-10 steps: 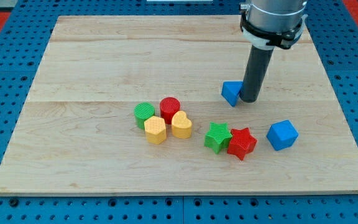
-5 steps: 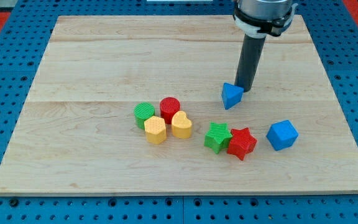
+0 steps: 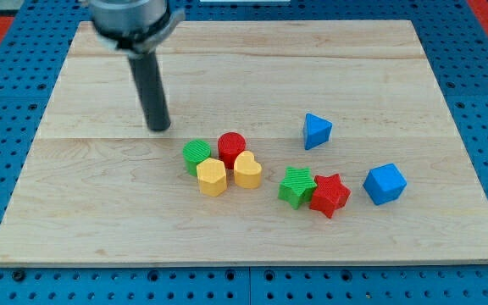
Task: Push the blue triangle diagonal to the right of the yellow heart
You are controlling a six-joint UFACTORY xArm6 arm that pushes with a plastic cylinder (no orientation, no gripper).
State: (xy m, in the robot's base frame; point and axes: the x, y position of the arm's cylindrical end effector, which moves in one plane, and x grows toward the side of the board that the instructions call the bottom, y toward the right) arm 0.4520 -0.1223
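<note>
The blue triangle (image 3: 316, 130) lies on the wooden board (image 3: 244, 76) right of centre, up and to the right of the yellow heart (image 3: 246, 169). The yellow heart sits in a cluster with a red cylinder (image 3: 231, 146), a green cylinder (image 3: 197, 156) and a yellow hexagon (image 3: 212, 177). My tip (image 3: 158, 127) stands on the board at the view's left of centre, up and left of the green cylinder, touching no block and far from the blue triangle.
A green star (image 3: 296, 186) and a red star (image 3: 329, 195) touch each other lower right of the heart. A blue cube (image 3: 385, 184) lies further right. The board rests on a blue pegboard surface (image 3: 7, 169).
My tip has left the blue triangle's right side and swept far to the view's left across the board. The blue triangle shifted only slightly; the other blocks have not moved.
</note>
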